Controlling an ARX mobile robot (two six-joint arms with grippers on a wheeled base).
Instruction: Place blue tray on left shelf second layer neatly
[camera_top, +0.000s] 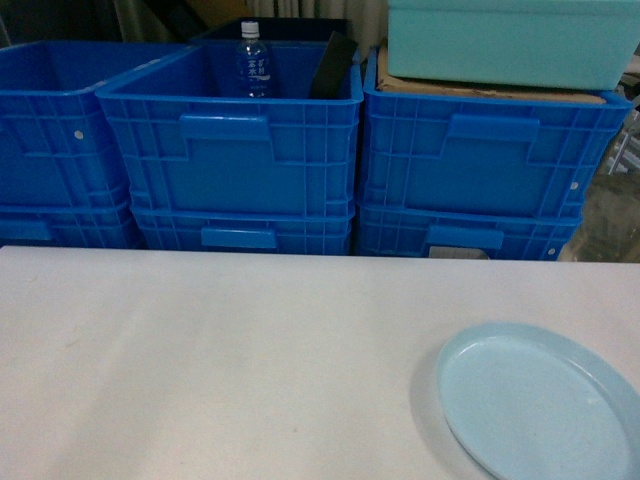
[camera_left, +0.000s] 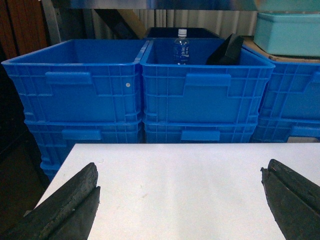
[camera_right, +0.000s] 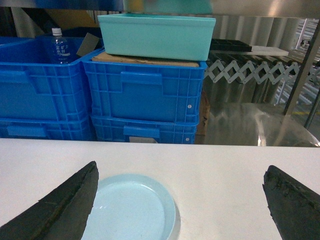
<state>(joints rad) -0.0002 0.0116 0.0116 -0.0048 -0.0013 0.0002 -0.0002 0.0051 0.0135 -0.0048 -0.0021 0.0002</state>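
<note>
The blue tray (camera_top: 540, 405), a pale light-blue round dish, lies flat on the white table (camera_top: 250, 350) at the front right. In the right wrist view the tray (camera_right: 132, 207) sits low and left, partly behind the left finger (camera_right: 65, 207). My right gripper (camera_right: 180, 167) is open above the table, with nothing between its fingers. My left gripper (camera_left: 179, 168) is open too, over bare table. Neither gripper shows in the head view. A shiny floor shows behind the table; I cannot tell which tier is the left shelf second layer.
Stacked deep-blue crates (camera_top: 235, 130) line the far side of the table. The middle crate holds a water bottle (camera_top: 253, 60) and a black object (camera_top: 333, 65). A teal tub (camera_top: 510, 40) rests on cardboard over the right stack. A folding lattice (camera_right: 245, 70) stands beyond the shiny floor.
</note>
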